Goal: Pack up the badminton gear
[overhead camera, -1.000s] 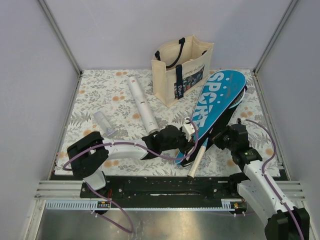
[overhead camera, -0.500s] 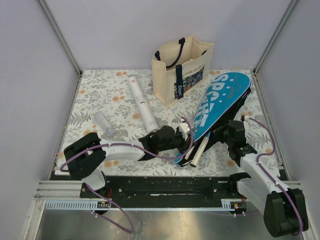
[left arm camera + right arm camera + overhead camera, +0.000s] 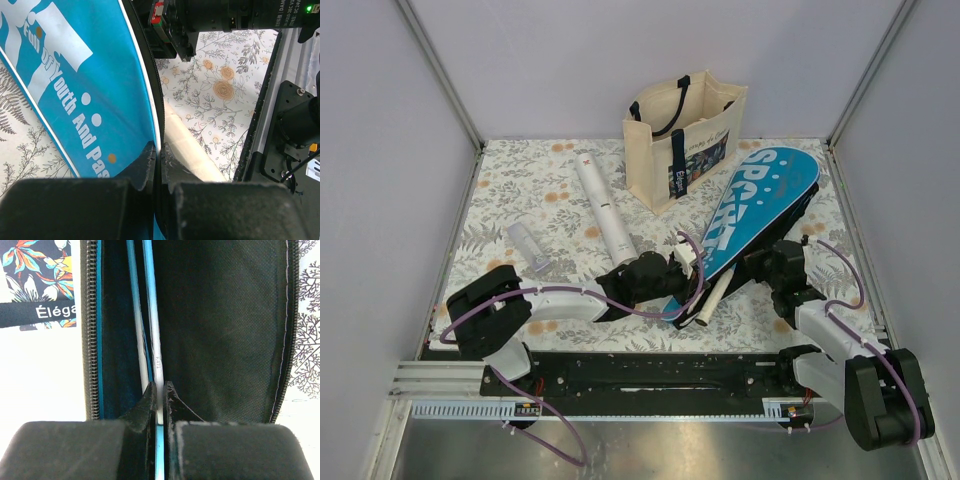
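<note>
Between the two tools, the blue case (image 3: 757,203) has swung a little since a second ago. Its broad end now sits further right, the white handle (image 3: 710,302) at its narrow end juts less far toward the arm bases, and the right arm has folded lower. The left tool (image 3: 159,152) is clenched on the case's black edge at the narrow end. The lettered blue face spreads up and right of its fingers (image 3: 145,165), and the handle lies just right of them on the desk (image 3: 220,90). The right tool (image 3: 161,390) is clenched on a thin light-blue racket (image 3: 155,340) by its shaft, inside the opened case. A second racket (image 3: 137,315) runs just left of it. The case's long axis runs from the tools away and rightward, with the broad end farthest. The white tube (image 3: 605,210) lies well left of the left tool, pointing away.
</note>
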### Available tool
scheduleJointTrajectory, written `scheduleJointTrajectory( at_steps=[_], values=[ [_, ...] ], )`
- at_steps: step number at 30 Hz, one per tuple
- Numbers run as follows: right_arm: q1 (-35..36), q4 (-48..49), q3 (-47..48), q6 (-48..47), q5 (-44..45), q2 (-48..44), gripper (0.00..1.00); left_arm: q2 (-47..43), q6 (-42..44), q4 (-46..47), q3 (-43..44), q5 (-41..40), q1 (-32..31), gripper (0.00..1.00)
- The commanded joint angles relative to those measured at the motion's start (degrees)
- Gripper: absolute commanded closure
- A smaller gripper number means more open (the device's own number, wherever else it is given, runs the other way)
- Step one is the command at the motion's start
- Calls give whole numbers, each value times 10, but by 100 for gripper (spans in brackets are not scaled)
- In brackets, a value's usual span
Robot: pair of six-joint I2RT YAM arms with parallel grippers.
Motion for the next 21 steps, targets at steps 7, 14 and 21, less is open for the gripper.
scheduleJointTrajectory(
  at_steps=[7,14,21],
  values=[
    [-12,105,15,95,40,-20,100,-31,3,18,-12,13,-14,100],
    [-16,98,9,110,48,-37,100,-33,0,10,-11,5,-14,100],
    [-16,115,6,103,71,-17,100,-34,-13,13,-11,9,-16,100]
  ],
)
